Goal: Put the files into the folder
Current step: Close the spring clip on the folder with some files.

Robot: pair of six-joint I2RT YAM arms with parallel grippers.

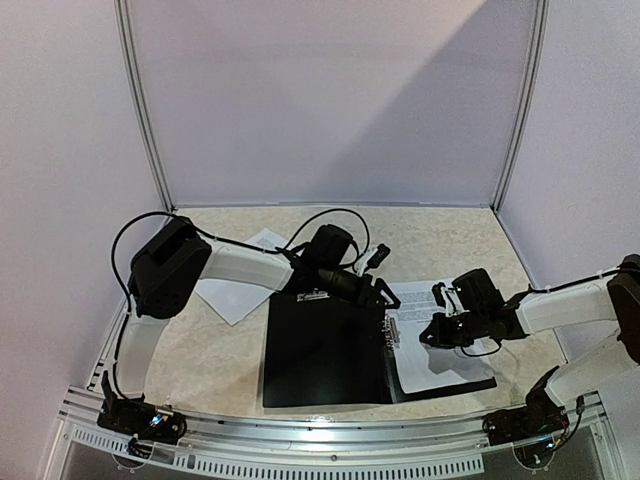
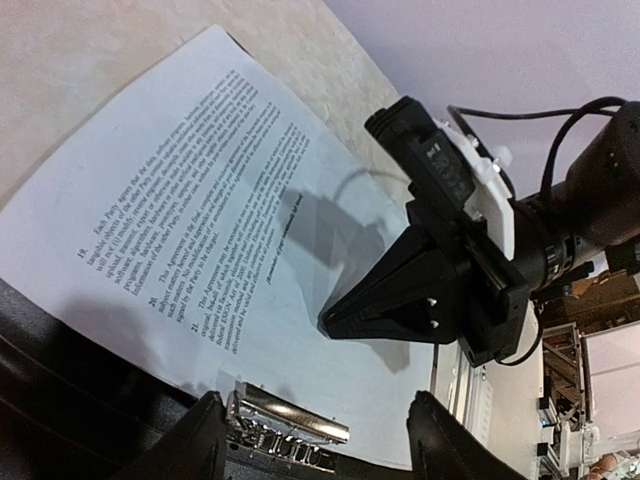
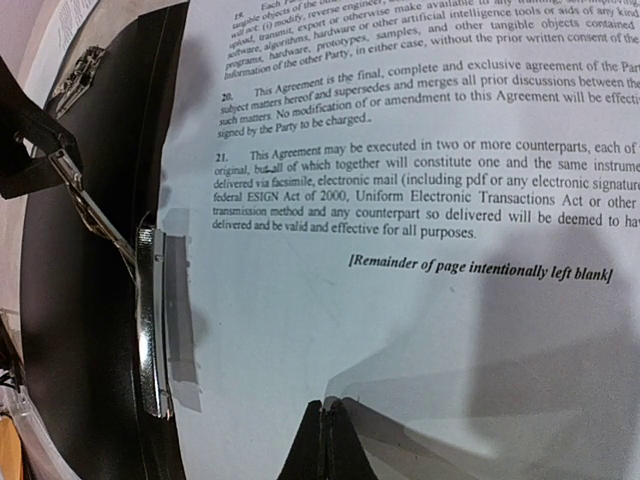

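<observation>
White printed paper sheets [image 1: 445, 368] on open flat black folder [image 1: 320, 350], R half; L pincer [image 2: 315, 440] wide at metal clip [image 2: 290, 428], R pincer [image 3: 328, 440] shut above sheets.

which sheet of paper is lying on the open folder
The printed sheet on the right, beside the metal clip, under the right tool. The other sheet lies on the table left of the folder.

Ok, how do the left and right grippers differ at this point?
The left gripper is open; the right gripper is shut. The left gripper sits at the metal clip, which shows between its fingers; the right gripper's closed tips point down onto the files, apparently touching the printed page. Both are over the open folder.
</observation>
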